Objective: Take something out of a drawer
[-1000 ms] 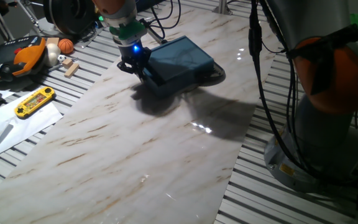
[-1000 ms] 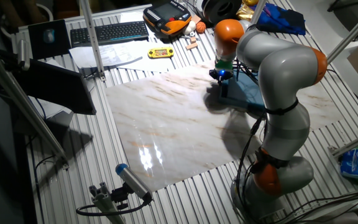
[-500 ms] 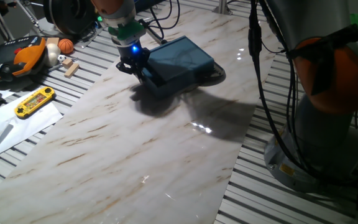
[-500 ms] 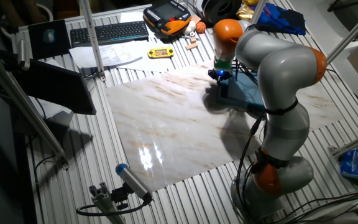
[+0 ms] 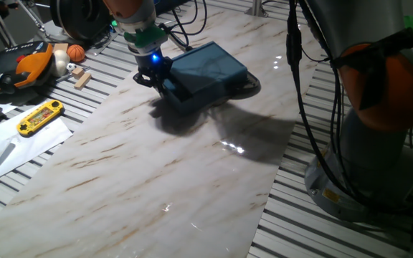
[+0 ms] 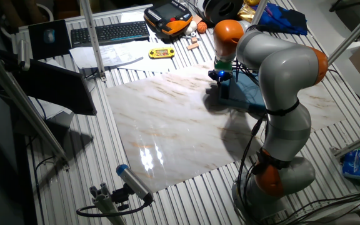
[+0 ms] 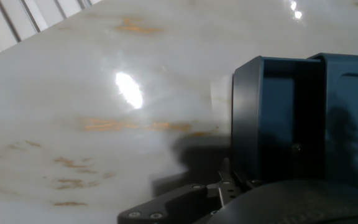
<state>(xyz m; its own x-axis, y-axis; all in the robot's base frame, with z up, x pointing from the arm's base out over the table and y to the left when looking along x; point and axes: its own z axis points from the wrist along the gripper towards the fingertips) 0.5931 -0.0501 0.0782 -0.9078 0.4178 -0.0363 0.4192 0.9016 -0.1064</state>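
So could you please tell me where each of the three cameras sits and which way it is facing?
One fixed view: raised beside the marble table, facing across it at the dark blue box; shows the gripper and the arm's base.
The other fixed view: high up, facing down over the whole table; shows the entire arm.
Hand view: on the hand, facing down at the open drawer and marble; only dark gripper hardware shows at the bottom edge.
Both fixed views share the yellow handheld game.

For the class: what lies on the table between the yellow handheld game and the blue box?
Only slatted metal table and bare marble tabletop between the yellow game and the blue box, seen in both fixed views.
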